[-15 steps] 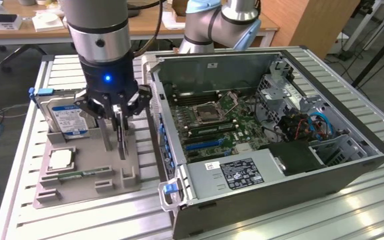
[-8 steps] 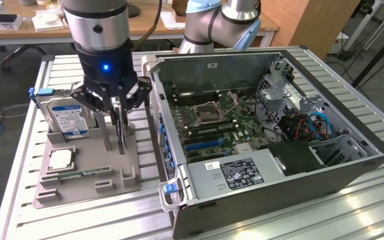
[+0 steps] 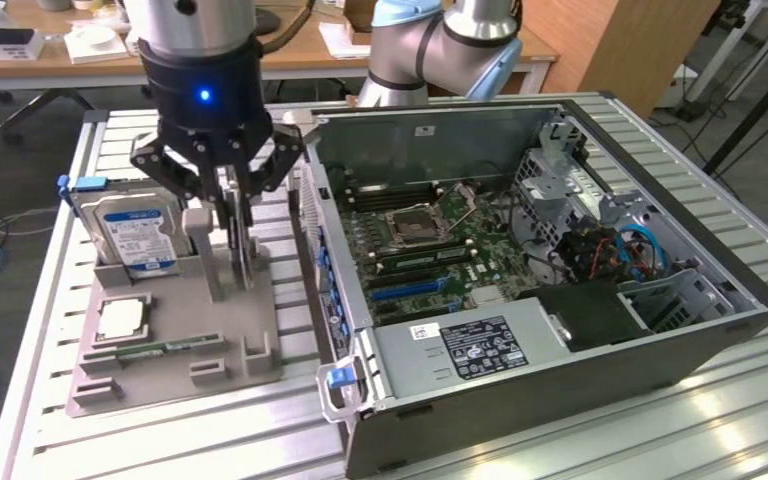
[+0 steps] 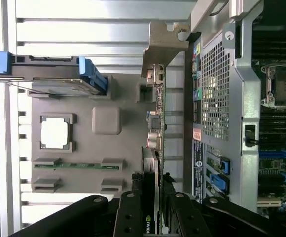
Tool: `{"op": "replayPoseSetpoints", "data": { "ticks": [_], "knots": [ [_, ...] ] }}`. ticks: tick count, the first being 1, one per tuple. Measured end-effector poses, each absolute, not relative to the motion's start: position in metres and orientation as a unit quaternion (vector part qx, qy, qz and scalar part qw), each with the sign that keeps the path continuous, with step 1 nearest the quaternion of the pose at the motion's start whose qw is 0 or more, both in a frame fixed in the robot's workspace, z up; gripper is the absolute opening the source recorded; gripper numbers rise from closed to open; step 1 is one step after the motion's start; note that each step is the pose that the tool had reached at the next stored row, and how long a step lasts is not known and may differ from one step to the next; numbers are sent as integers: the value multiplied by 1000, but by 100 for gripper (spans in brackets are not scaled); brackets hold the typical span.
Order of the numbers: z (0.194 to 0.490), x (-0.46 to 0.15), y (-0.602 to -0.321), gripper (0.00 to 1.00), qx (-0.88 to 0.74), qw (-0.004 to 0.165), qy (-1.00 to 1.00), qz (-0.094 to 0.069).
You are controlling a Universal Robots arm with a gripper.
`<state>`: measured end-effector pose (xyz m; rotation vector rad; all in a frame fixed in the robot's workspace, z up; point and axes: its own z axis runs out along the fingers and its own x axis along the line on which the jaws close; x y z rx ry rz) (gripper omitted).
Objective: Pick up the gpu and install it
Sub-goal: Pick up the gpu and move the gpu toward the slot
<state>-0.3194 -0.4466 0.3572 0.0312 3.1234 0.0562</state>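
The gpu [image 3: 240, 262] is a thin dark card held on edge above the grey holder [image 3: 231, 335], at the exterior view's left. In the wrist view the gpu [image 4: 155, 123] shows edge-on, its grey metal bracket [image 4: 163, 47] at the far end. My gripper [image 3: 231, 222] points straight down over it, one black finger on each face of the card. In the wrist view the gripper [image 4: 153, 200] is shut on the card's near end. The card's lower edge is clear of the holder's slot.
The open computer case [image 3: 704, 345] lies close beside the holder, motherboard [image 3: 424, 235] and blue slot [image 3: 404, 290] exposed. The holder carries a silver hard drive [image 3: 137, 235], a square processor [image 3: 120, 318] and a green memory stick [image 3: 171, 347]. All rests on a slatted metal table [image 3: 197, 440].
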Motion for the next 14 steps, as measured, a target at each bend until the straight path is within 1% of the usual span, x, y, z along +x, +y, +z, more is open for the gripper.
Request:
{"op": "replayPoseSetpoints", "data": {
  "ticks": [14],
  "knots": [
    [419,-319,-447,26,8,9,1000,18]
  ]
}}
